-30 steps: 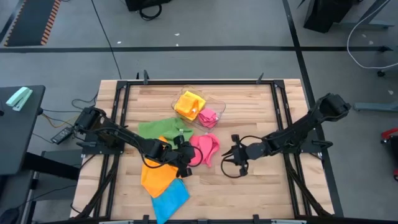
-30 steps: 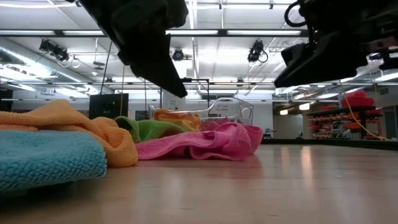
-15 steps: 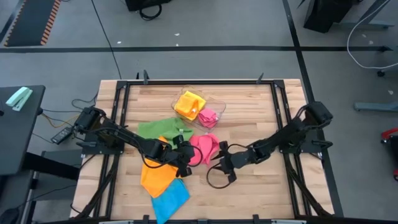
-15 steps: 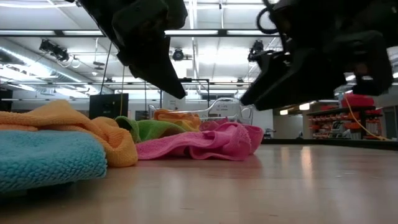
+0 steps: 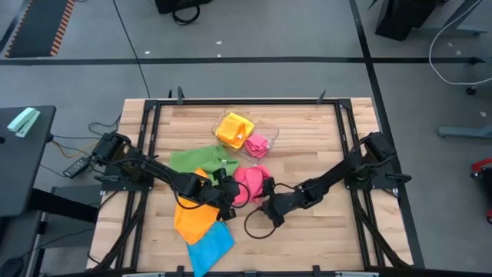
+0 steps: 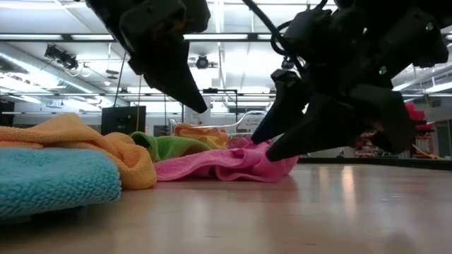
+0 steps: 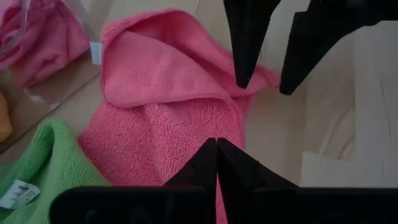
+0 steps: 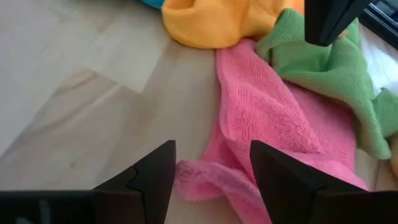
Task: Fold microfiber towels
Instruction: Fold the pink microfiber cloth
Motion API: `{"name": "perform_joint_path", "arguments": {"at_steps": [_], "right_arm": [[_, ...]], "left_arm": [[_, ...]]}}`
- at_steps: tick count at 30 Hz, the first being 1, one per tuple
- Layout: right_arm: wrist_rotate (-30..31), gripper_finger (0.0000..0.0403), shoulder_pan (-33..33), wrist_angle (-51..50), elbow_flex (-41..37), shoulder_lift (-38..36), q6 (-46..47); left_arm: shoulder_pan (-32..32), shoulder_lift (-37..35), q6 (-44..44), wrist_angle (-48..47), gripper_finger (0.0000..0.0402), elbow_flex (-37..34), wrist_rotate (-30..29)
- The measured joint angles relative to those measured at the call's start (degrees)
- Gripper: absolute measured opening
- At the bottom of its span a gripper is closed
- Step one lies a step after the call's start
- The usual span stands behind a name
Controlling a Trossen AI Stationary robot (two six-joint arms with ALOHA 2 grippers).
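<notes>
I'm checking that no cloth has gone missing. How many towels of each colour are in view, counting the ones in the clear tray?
Pink towel: 2, one on the table, one in the clear tray
Green towel: 1
Orange towel: 1
Blue towel: 1
Yellow towel, in the tray: 1
Total: 6

A wooden table carries loose cloths: a pink towel near the middle, a green towel beside it, an orange towel and a blue towel toward the front edge. A clear tray sits farther back.
</notes>
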Motion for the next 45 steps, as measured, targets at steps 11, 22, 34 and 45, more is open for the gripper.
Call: {"name": "perform_joint_path", "arguments": {"at_steps": [11,22,34,45], "right_arm": [[0.51,0.0184,-0.31,-2.96,-0.56,-0.27,0.94],[0.49,0.0063,-1.18,-5.71,-0.56,-0.33,1.64],[1.83,0.004,1.32,-10.87,0.64,-5.65,2.97],[5.82,0.0039,7.33,-17.0,0.16,-22.41,4.17]], "left_arm": [[-0.12,0.0,-0.38,0.27,0.0024,-0.02,0.0],[-0.12,-0.01,-1.16,-0.19,0.0026,-0.02,0.01],[-0.16,-0.04,-1.43,-0.43,0.0024,-0.02,0.0],[-0.16,-0.07,-1.36,-0.38,0.0022,-0.02,0.0]]}}
